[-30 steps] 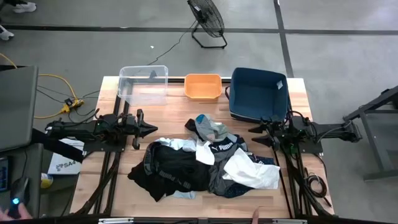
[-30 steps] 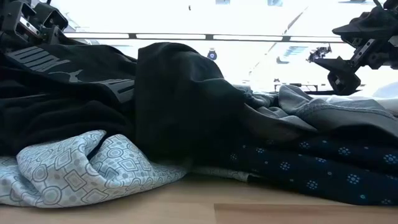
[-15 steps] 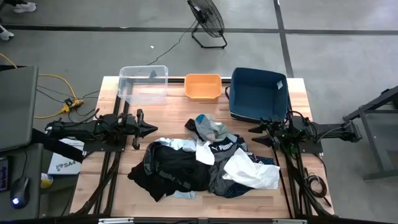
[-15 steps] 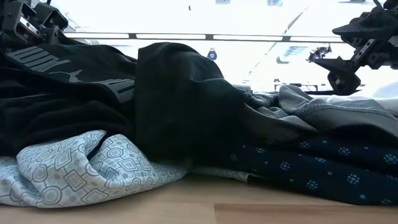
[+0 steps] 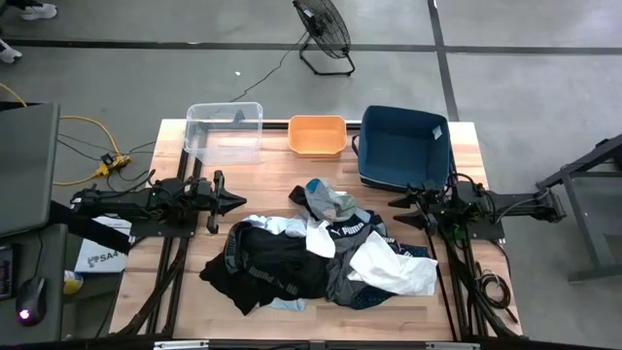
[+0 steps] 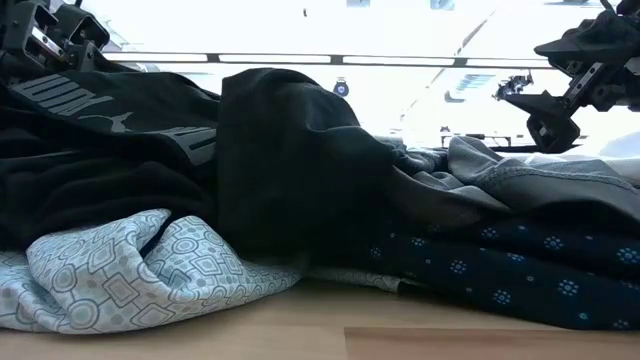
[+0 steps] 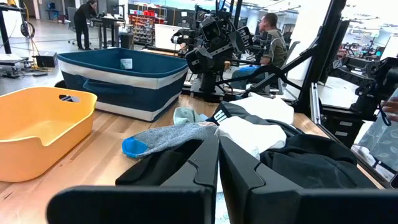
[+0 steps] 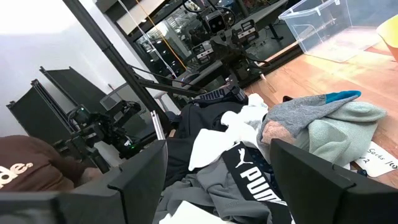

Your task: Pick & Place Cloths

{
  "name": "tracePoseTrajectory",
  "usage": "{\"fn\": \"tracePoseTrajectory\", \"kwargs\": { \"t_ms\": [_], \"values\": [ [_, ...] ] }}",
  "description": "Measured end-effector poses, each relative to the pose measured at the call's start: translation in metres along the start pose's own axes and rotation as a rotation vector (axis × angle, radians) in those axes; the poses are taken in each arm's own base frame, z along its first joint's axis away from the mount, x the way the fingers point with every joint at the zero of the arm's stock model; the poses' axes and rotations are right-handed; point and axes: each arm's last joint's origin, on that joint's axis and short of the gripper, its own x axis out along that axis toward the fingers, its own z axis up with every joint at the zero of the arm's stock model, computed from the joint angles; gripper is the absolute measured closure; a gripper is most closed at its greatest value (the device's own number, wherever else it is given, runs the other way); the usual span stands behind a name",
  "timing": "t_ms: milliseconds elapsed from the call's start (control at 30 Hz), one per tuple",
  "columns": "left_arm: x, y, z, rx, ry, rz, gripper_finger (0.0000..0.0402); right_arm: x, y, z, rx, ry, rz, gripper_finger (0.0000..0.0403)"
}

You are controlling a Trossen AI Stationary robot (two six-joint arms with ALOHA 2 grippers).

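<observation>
L gripper (image 5: 236,202): fingers pressed together w/ no gap, nothing between them; the left wrist view shows the two dark fingers (image 7: 205,163) meeting along one seam. It is held well above the table's left side, pointing toward the centre, just beside the pile's left edge but not touching it.

R gripper (image 5: 397,205): fingers spread wide, holding nothing; the right wrist view shows them (image 8: 140,177) far apart w/ the pile between them in the distance. It sits on the table's right side, pointing toward the centre, near the pile's right edge, apart from it.

The cloths (image 5: 321,255) lie in one heap on the table (image 5: 170,146) between the two grippers, toward the front half. Black garment (image 5: 262,262) spreads over the left part; a black piece w/ white lettering (image 5: 352,231) lies mid-pile; white fabric (image 5: 394,269) on the right; grey sock w/ blue toe (image 5: 328,199) at the back end of the heap, over a pale green bit. Low view: light blue patterned cloth (image 6: 130,270) at the front bottom, navy dotted fabric (image 6: 500,272) beside it, grey folds (image 6: 520,185) above that.

Along the table's back edge, well apart from the pile: clear bin (image 5: 224,132), orange bin (image 5: 317,135), dark blue bin (image 5: 404,146), in that order left to right. None of them holds any cloths as far as the high view shows.

On the floor behind the table stands a fan (image 5: 324,32). People (image 7: 272,43) show in the room beyond, seen from the left wrist.
</observation>
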Motion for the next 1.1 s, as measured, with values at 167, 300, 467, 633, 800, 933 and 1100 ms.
{"fn": "tracePoseTrajectory", "kwargs": {
  "t_ms": [167, 300, 467, 633, 800, 933, 1100],
  "values": [
    [0.0, 0.0, 0.0, 0.0, 0.0, 0.0, 0.0389, 0.0, -0.001, 0.001, 0.001, -0.022, -0.034, 0.0127],
    [0.0, 0.0, 0.0, 0.0, 0.0, 0.0, 0.0389, 0.0, -0.001, 0.006, 0.042, -0.121, -0.086, 0.0127],
    [0.0, 0.0, 0.0, 0.0, 0.0, 0.0, 0.0389, -0.001, 0.001, 0.013, 0.109, -0.234, -0.109, 0.0127],
    [0.0, 0.0, 0.0, 0.0, 0.0, 0.0, 0.0389, -0.003, 0.005, 0.019, 0.122, -0.297, -0.069, 0.0127],
    [0.0, 0.0, 0.0, 0.0, 0.0, 0.0, 0.0389, -0.004, 0.008, 0.024, 0.085, -0.36, -0.05, 0.0127],
    [0.0, 0.0, 0.0, 0.0, 0.0, 0.0, 0.0389, -0.006, 0.013, 0.029, 0.035, -0.398, 0.009, 0.0127],
    [0.0, 0.0, 0.0, 0.0, 0.0, 0.0, 0.0389, -0.008, 0.016, 0.033, -0.03, -0.44, 0.04, 0.0127]
  ]
}}
